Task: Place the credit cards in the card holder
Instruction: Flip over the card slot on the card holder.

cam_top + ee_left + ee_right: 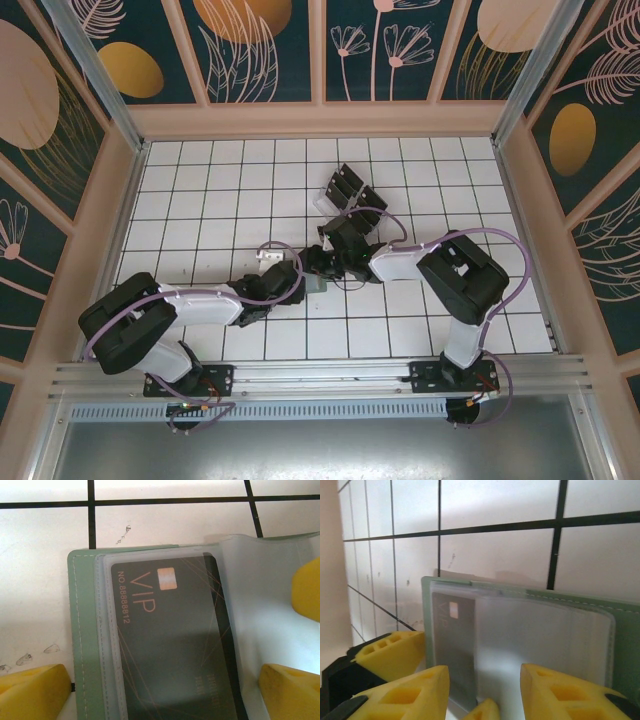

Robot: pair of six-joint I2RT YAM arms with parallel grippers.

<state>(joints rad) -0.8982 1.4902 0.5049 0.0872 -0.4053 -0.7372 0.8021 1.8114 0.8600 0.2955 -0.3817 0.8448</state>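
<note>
A credit card (170,645) sits inside the card holder (82,640), lying on the table (165,525), with other credit cards (348,190) behind it.

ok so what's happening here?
Both arms meet mid-table over the green card holder. One black credit card already sits in its clear sleeve. The left tool straddles it, wide open, gripping nothing. The right tool is at the holder's edge; whether it pinches the sleeve is unclear. More black cards are farther back.
</note>
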